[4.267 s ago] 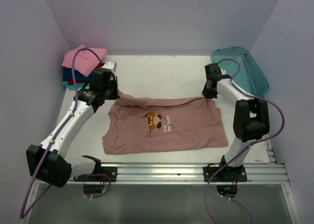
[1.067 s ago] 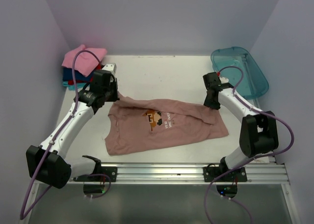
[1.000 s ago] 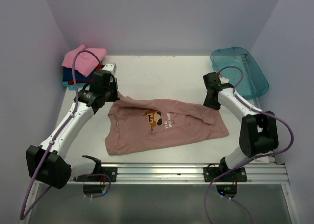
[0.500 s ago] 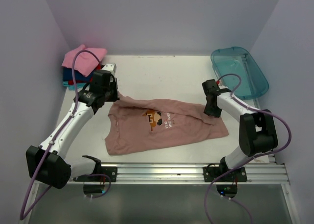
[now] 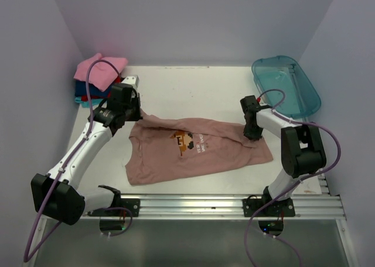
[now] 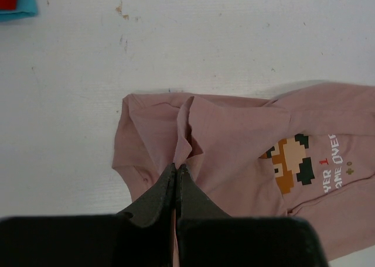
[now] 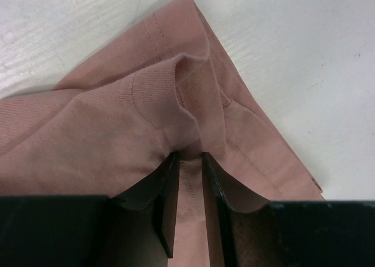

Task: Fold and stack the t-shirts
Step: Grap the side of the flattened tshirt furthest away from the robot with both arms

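In the overhead view, I see the pink-brown shirt [image 5: 196, 153] lying across the middle of the white table [image 5: 187, 85], chest print [image 5: 186, 143] facing up, its upper edge rumpled and folded toward the print. My left gripper [image 5: 136, 114] sits at the shirt's upper-left corner and my right gripper [image 5: 252, 133] at its upper-right corner, the left holding the cloth raised and the right down at the cloth. A stack of folded shirts [image 5: 98, 75], bright pink on top with red, blue and teal edges below, rests in the upper left of the frame. A clear teal tub [image 5: 287, 85] stands in the upper right, well apart from the shirt.

In the left wrist view, the left gripper [image 6: 176, 171] is pinched closed on a raised ridge of the pink-brown shirt [image 6: 234, 132] near its left edge. The pixel-character print [image 6: 291, 161] and white text show at the right. A teal and red corner of the stack [image 6: 16, 6] peeks in at the upper left.

In the right wrist view, the right gripper [image 7: 187, 164] is closing on a bunched fold of the shirt [image 7: 105, 144], a narrow strip of cloth between the fingers [image 7: 165, 191]. The shirt's hemmed corner points to the upper middle of the frame, with bare table [image 7: 293, 56] around it.
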